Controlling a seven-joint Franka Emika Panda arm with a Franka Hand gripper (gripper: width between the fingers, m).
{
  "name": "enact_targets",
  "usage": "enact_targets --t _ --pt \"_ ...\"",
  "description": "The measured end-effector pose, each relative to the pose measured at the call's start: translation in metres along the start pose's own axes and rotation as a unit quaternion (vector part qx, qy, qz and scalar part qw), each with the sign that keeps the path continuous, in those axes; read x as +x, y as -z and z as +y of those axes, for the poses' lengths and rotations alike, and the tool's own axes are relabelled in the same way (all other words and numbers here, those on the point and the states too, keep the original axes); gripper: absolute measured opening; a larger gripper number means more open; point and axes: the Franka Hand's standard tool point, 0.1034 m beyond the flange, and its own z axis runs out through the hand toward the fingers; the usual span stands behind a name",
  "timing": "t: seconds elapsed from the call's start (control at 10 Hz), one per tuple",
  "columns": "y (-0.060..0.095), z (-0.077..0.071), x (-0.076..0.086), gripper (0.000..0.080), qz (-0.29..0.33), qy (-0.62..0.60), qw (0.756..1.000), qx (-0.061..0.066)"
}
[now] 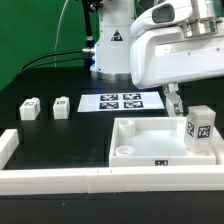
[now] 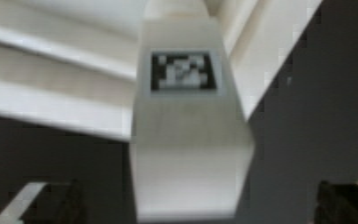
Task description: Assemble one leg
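Bearing a black-and-white marker tag (image 2: 185,72), the leg (image 1: 201,125) stands upright by the tool (image 1: 178,104), its jaws apart.

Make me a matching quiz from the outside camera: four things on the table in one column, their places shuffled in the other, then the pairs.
1 leg
2 marker board
3 tray piece
4 two small white blocks

A flat, mid-table, behind the tray piece
B side by side, at the exterior view's left
C upright at the tray piece's end, exterior view's right
D nearer the camera than the marker board

Pairs: 1-C, 2-A, 3-D, 4-B
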Motion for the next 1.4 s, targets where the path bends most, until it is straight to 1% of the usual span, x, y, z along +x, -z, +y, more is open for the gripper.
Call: enact_targets --t 0.1,0.2,0.3,0.4,0.5,0.6,0.8,1.1,1.4 --pt "0.001 0.005 0.005 0.0649 -0.041 -0.007 0.999 0.007" --pt "0.001 0.006 0.003 0.0649 -0.102 -0.014 0.994 0.019" --pt "0.002 0.006 0.005 0.0649 -0.142 -0.016 0.989 0.029" --pt "0.002 0.007 0.007 0.0649 -0.161 -0.017 0.986 0.033" --pt "0.004 0.004 0.000 0.0649 -0.202 -0.020 0.978 0.043" --pt "0.002 0.006 0.006 0.0649 -0.190 -0.020 0.981 0.041" --pt "0.001 0.006 0.006 0.0649 -0.187 -0.021 0.981 0.040" --pt "-0.009 0.007 0.001 0.0649 -0.173 -0.027 0.984 0.036" --pt "-0.010 0.007 -0.001 0.0640 -0.172 -0.024 0.984 0.036"
